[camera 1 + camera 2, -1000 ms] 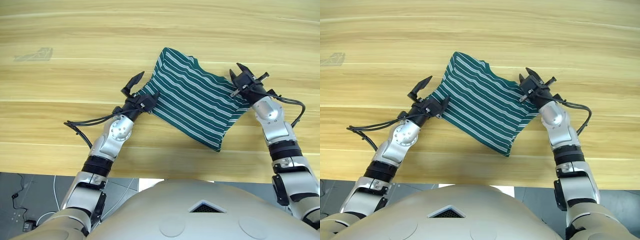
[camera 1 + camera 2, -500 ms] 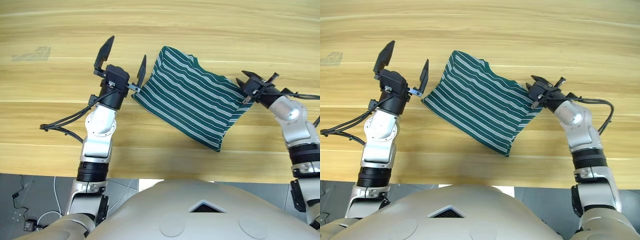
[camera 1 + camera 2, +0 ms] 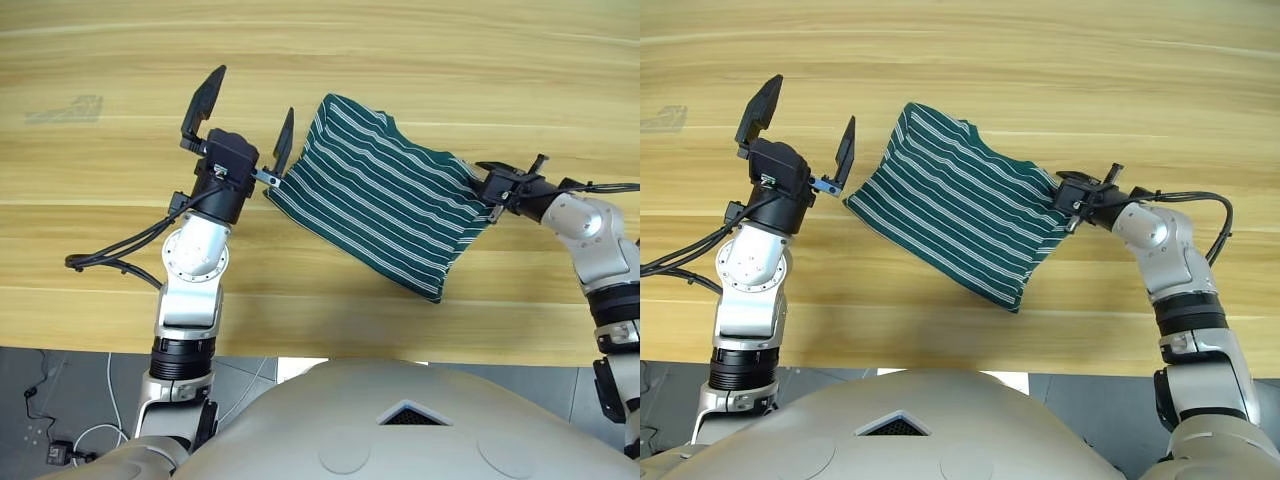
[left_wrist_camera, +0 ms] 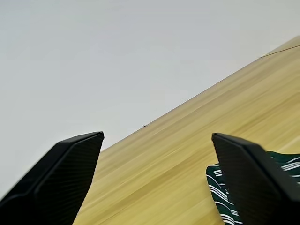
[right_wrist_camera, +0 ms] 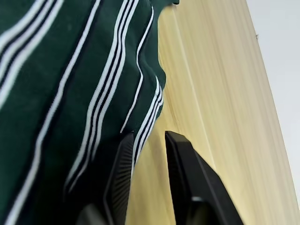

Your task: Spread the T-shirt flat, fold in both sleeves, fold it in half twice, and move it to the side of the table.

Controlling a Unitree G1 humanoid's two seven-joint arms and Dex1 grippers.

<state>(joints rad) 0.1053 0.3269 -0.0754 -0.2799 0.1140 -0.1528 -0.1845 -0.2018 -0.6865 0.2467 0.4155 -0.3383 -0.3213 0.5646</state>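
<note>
Worktop (image 3: 400, 50) is pale wood with long plank seams running across; a faint grey mark (image 3: 65, 108) sits at far left; past its near edge there's grey floor (image 3: 60, 380) with a thin white cable (image 3: 108, 392) on it; beyond the far edge the left wrist view gives a plain pale wall (image 4: 93, 56). T-shirt (image 3: 385, 205) - dark green with white stripes - lies folded as a slanted four-sided patch mid-worktop, between the two arms; how many layers it has can't be made out. Left gripper (image 3: 253, 92) is raised just beside the shirt's left edge, fingers (image 4: 65, 173) spread wide with nothing between them; one finger is just left of the shirt's edge in the head views, and it doesn't touch the cloth; in the left wrist view that finger cuts off all but a corner of the shirt. Right gripper (image 3: 485, 180) is low at the shirt's right corner and covers that corner; its fingers (image 5: 180, 164) are drawn almost together with a narrow slit of bare wood showing between them; the hem lies against one finger - can't tell whether any cloth is pinched; the shirt is very close and blurred in the right wrist view.
</note>
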